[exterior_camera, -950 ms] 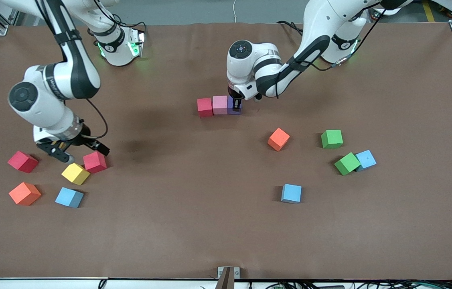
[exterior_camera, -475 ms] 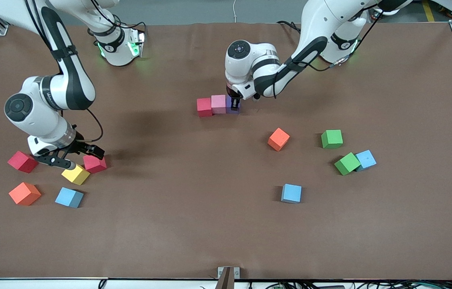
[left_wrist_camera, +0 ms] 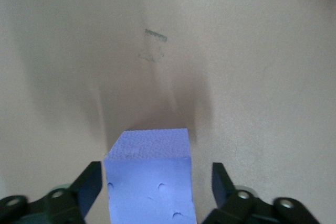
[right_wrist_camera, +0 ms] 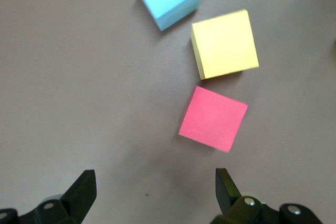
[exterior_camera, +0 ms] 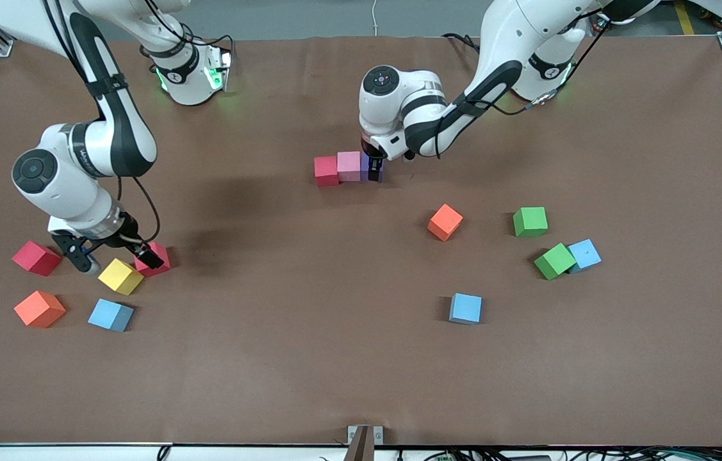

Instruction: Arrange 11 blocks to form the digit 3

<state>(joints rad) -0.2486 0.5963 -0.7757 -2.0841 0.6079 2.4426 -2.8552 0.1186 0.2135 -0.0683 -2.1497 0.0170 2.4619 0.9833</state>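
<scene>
I am viewing the bench (exterior_camera: pixel 361 371) from a high front camera facing both arm bases, taking in the whole surface. My left wrist camera is looking steeply down past the left claw (left_wrist_camera: pixel 157 182), very near the purple block (left_wrist_camera: pixel 149 179), which the front view is also showing (exterior_camera: pixel 366 171). My right wrist camera is looking down from higher over the right claw (right_wrist_camera: pixel 152 187), sharing the yellow block (right_wrist_camera: pixel 224 43) (exterior_camera: pixel 120 276) with the front view.

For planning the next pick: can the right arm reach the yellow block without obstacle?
Probably yes. The open right gripper hovers low beside the yellow block, whose top is uncovered, though a red block sits close to one corner and may crowd a finger.
</scene>
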